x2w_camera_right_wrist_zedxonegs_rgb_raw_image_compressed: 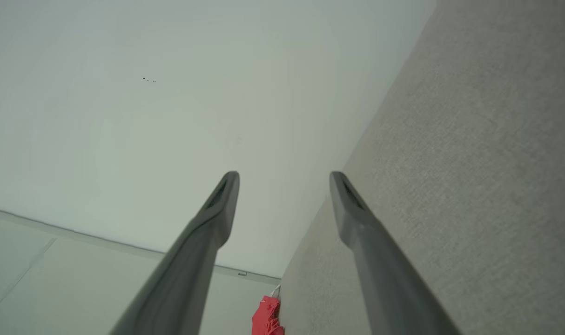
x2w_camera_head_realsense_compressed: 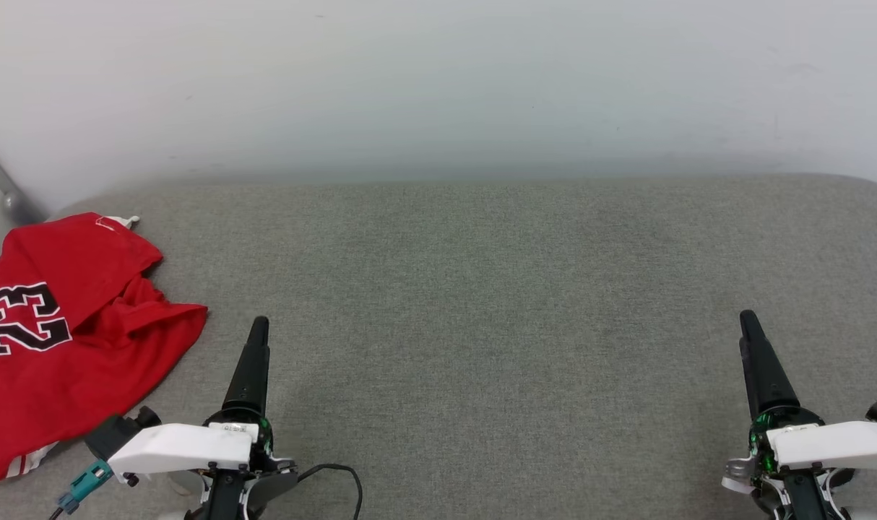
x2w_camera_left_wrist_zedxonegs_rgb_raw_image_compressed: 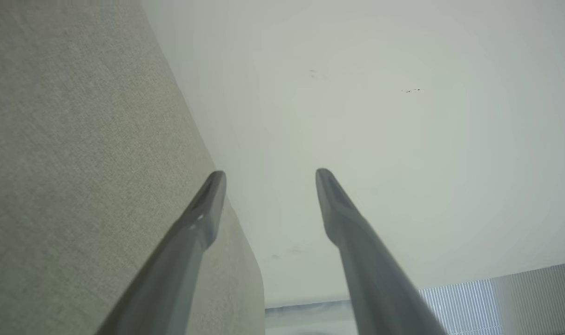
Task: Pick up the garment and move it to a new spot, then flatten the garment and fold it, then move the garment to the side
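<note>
Head view: the garment (x2w_camera_head_realsense_compressed: 63, 339) is bunched just left of the left gripper (x2w_camera_head_realsense_compressed: 260, 326), stretched near-to-far alongside it; the right gripper (x2w_camera_head_realsense_compressed: 748, 321) is parked well to its right. Both are spread wide, nothing held, so the left arm's probably favoured.

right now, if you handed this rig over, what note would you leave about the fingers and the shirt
Left gripper: open, empty, over the grey pad.
Right gripper: open, empty.
Garment: bunched at the pad's far left edge, number 23 showing, touched by neither gripper.
Done: nothing evident; it lies neither flat nor neatly folded.
Left: pick it up, move it, flatten, fold, set it aside.
</note>
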Motion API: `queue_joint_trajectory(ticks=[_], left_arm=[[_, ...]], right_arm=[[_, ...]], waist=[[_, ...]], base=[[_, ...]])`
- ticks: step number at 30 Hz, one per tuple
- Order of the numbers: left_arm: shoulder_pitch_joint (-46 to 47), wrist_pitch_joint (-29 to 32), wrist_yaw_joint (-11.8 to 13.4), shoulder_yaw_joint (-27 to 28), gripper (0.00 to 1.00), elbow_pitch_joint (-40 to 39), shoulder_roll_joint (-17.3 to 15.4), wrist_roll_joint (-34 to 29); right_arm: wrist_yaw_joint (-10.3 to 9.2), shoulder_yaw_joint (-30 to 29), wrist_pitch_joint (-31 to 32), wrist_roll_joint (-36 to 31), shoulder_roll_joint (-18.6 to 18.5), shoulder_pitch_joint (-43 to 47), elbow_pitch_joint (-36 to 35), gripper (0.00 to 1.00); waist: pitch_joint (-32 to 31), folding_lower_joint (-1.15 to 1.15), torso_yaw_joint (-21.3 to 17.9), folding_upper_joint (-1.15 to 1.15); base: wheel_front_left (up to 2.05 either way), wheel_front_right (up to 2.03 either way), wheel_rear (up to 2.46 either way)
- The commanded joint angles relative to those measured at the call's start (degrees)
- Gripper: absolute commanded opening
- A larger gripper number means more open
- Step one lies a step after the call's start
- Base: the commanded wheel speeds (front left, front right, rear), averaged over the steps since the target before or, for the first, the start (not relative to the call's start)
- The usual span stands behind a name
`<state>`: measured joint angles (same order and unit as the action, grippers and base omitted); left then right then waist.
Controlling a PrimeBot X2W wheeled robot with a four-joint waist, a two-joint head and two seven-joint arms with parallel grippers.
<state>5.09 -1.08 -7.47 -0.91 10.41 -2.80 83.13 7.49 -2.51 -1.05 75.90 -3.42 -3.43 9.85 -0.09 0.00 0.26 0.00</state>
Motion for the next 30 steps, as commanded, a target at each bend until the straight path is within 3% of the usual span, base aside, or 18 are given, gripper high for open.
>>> queue_joint_trajectory(ticks=[1, 12, 30], left_arm=[[1.42, -0.68, -0.02, -0.49, 1.00, -1.53, -0.20, -2.96], [1.47, -2.93, -0.02, -3.23, 1.00, -1.15, -0.53, -16.06], [1.83, -5.96, -0.02, -4.68, 1.00, -0.24, -0.44, -37.47]], right_arm=[[0.00, -0.13, -0.73, -3.42, -0.19, -0.33, -1.35, 1.00], [0.00, 1.03, -3.00, -19.55, 0.09, 0.14, -2.42, 1.00], [0.00, 2.26, -3.36, -38.77, 0.27, 0.18, -2.34, 1.00]], waist=[[-0.03, 0.00, 0.03, 0.00], [-0.16, 0.00, 0.18, 0.00], [-0.17, 0.00, 0.47, 0.00]], base=[[0.00, 0.00, 0.00], [0.00, 0.00, 0.00], [0.00, 0.00, 0.00]])
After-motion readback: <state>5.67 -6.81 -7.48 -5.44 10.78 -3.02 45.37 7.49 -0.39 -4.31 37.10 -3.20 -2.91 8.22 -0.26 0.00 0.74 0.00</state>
